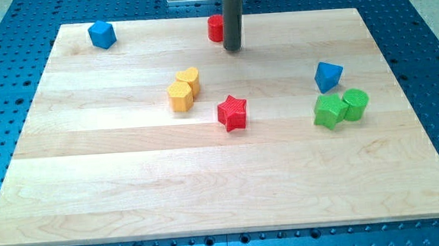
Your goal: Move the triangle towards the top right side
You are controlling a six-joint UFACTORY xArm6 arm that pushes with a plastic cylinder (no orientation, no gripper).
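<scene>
A blue triangle block [327,76] lies at the view's right, just above two green blocks. My tip [232,48] is the lower end of a dark rod near the view's top centre. It stands right next to a red block [214,29], on that block's right side. The tip is far to the left of and above the blue triangle, with bare board between them.
A green block [328,111] and a green cylinder [355,104] touch below the triangle. A red star [232,112] sits at the centre. Two yellow blocks [183,90] lie left of it. A blue cube [102,35] is at the top left. The wooden board [208,192] rests on a blue perforated table.
</scene>
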